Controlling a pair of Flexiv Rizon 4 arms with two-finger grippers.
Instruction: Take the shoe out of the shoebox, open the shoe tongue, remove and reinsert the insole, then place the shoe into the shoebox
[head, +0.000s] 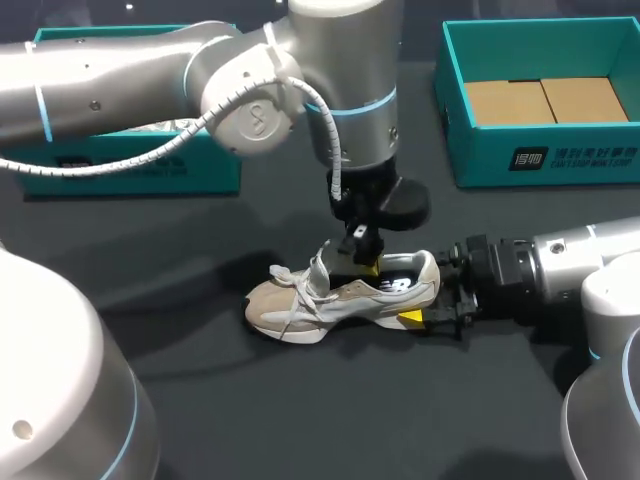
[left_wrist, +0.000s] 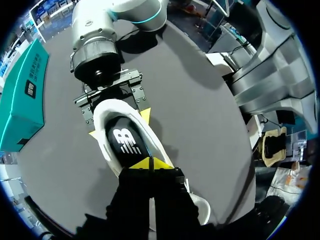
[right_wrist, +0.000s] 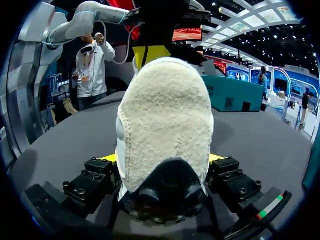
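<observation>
While the left arm crosses in front of it, a teal shoebox part (head: 130, 165) sits far left on the dark table (head: 260, 420); can't tell if it is the lid or the base.

The left gripper (head: 366, 262) points straight down into the shoe's opening. In the left wrist view its yellow tips (left_wrist: 150, 163) are pressed together over the edge of the insole (left_wrist: 125, 140). Clenched, but whether it pinches anything, cannot tell.

The shoe (head: 340, 295) stands upright on its sole mid-table, outside both boxes, toe to the left, heel to the right. It is a beige and grey sneaker with a white sole, white laces, a white padded collar (left_wrist: 115, 106) and a black insole with a white logo. The right wrist view shows the heel (right_wrist: 165, 115) in fuzzy cream material with a black tab low down.

The right gripper (head: 420, 295) comes in level from the right and grasps the heel. A yellow fingertip (left_wrist: 145, 114) lies on each side of the heel, both touching, and the shoe fills the gap (right_wrist: 162, 159).

Far right is the open teal shoebox (head: 480, 150), with brown cardboard inside, well apart from the shoe.
</observation>
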